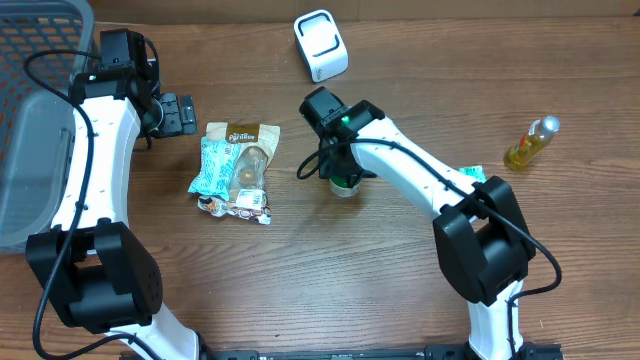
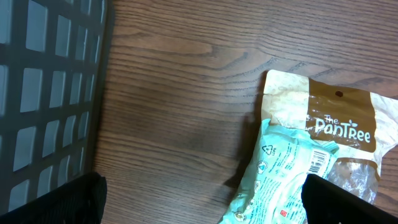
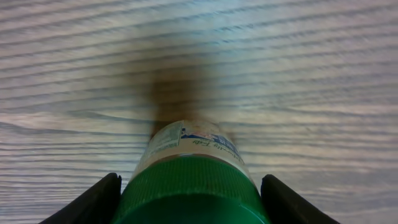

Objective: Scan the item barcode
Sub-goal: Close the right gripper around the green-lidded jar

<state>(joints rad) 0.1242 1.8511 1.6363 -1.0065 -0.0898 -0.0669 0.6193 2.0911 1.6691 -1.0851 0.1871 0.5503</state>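
Observation:
A small bottle with a green cap (image 3: 186, 199) and a white label is held in my right gripper over the wooden table, seen in the overhead view as the bottle (image 1: 345, 185). My right gripper (image 3: 189, 186) straddles the cap from above, its fingers gripping it on either side. In the overhead view the right gripper (image 1: 340, 172) is over the bottle. A white barcode scanner (image 1: 320, 45) sits at the back. My left gripper (image 2: 205, 205) is wide open and empty above the table, its right finger over a mint packet (image 2: 280, 180).
A brown Pantree pouch (image 1: 245, 140), the mint packet (image 1: 215, 165) and a small snack pack (image 1: 235, 205) lie together left of centre. A grey basket (image 1: 30, 120) fills the left edge. A yellow bottle (image 1: 530, 145) lies at the right, and a small green packet (image 1: 470, 175) lies by the right arm.

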